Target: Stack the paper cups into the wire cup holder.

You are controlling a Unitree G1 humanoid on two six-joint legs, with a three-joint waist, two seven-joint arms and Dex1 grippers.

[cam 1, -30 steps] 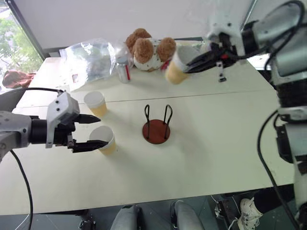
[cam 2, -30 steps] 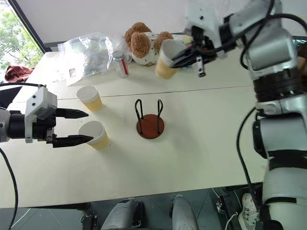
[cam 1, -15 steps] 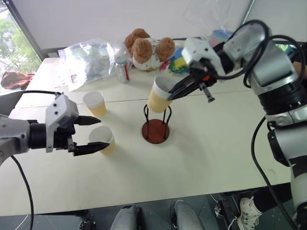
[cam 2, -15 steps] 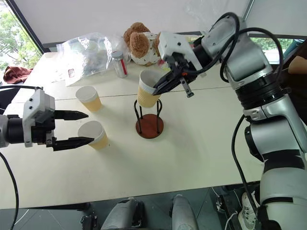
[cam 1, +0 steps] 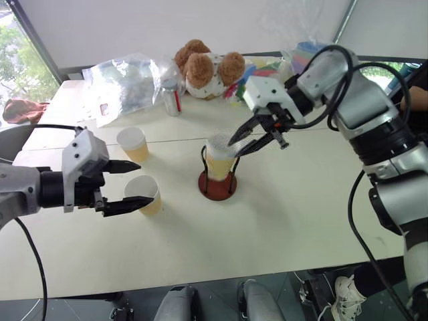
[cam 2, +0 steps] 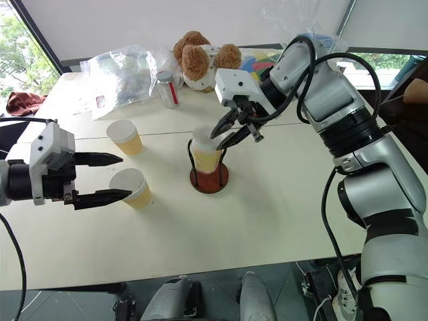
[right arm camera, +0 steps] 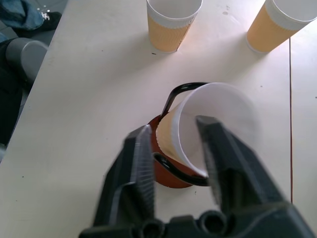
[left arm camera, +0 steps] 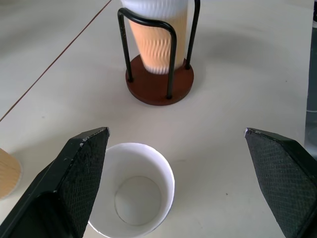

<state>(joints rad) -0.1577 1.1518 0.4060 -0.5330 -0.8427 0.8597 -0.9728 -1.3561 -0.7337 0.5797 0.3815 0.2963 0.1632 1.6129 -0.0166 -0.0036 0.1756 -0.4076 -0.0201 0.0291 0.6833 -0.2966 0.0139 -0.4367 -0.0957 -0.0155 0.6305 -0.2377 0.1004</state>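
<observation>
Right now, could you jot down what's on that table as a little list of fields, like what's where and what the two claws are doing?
cup in holder: one paper cup sits inside the wire cup holder, blurred, as if just let go
loose cups: near cup and far cup, both upright on the table
right gripper: fingers apart, just above the cup's rim
left gripper: open, level, beside the near cup, not holding it
back of table: teddy bears, clear plastic bag, small bottle
</observation>
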